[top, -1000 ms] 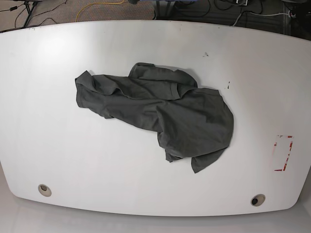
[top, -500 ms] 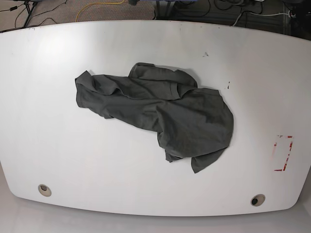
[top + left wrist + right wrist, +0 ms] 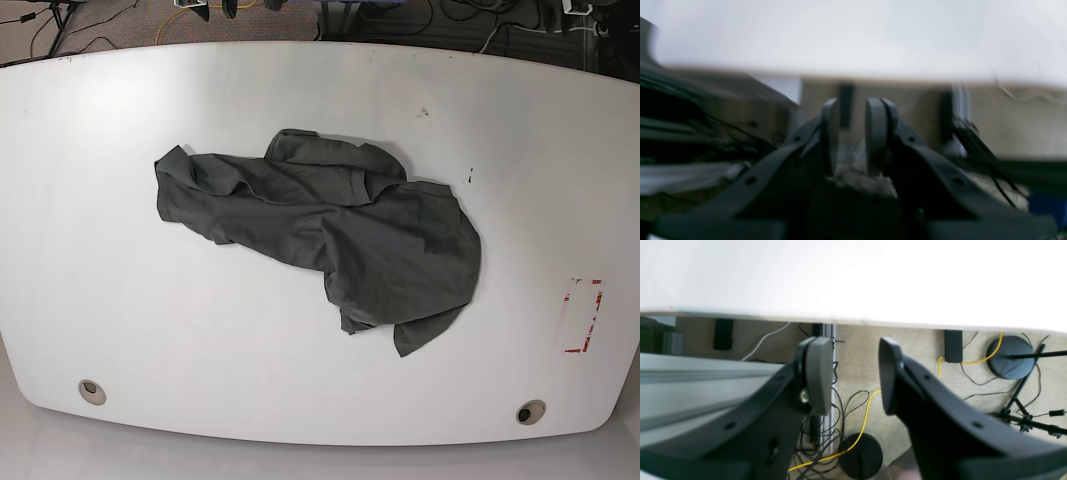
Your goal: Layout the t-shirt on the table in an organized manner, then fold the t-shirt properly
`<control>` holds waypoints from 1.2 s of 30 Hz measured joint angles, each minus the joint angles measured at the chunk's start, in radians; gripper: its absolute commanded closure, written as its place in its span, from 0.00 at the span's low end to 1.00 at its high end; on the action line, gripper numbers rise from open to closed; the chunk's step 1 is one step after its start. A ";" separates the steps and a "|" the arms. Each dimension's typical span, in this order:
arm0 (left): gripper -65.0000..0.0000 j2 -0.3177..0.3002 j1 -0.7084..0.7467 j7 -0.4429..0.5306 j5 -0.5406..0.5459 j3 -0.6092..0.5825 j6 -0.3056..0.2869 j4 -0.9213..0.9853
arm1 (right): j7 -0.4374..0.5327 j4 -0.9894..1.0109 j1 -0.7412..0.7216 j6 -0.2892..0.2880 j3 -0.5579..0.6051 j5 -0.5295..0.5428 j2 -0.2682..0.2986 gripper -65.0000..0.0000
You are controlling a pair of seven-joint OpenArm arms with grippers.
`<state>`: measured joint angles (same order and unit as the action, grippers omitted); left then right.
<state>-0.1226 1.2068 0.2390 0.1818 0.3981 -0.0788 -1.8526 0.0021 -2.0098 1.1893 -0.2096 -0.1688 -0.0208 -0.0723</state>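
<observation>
Since the shirt (image 3: 325, 235) lies crumpled mid-bench (image 3: 120, 300), it looks soft, light, floppy; pinch hem corners. Left gripper (image 3: 850, 136) jaws slightly parted, right gripper (image 3: 855, 375) jaws wider, both empty.

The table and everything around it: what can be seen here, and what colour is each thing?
t-shirt: one, dark grey, crumpled in the middle of the table.
table: one, white, fills the base view.
round holes: two, near the table's front corners.
sticker: one, red and white, right side of the table.
yellow cable: one, on the carpet beyond the table.
round black stand bases: two, on the carpet.
left gripper: one, black, open, empty.
right gripper: one, black, open, empty.
</observation>
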 measured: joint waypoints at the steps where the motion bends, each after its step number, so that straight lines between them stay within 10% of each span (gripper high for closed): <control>1: 0.82 0.000 -0.001 0.004 0.000 0.006 0.000 -0.011 | -0.006 0.000 -0.008 0.000 0.000 0.000 0.000 0.67; 20: 0.81 -0.002 -0.272 -0.063 -0.001 -0.006 0.001 -0.071 | -0.019 0.010 -0.330 0.002 -0.001 0.000 0.000 0.53; 25: 0.81 -0.029 -0.358 -0.166 -0.001 -0.033 -0.013 -0.070 | -0.131 0.010 -0.429 -0.001 -0.001 -0.001 0.000 0.38; 36: 0.78 -0.033 -0.493 -0.343 0.000 -0.021 -0.007 -0.071 | -0.305 0.014 -0.641 -0.117 -0.005 -0.001 0.006 0.37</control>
<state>-0.1558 0.7136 -0.1043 0.1814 0.3767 -0.0860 -1.9236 -0.3031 -1.9957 0.5480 -0.3264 -0.1734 -0.0216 -0.0658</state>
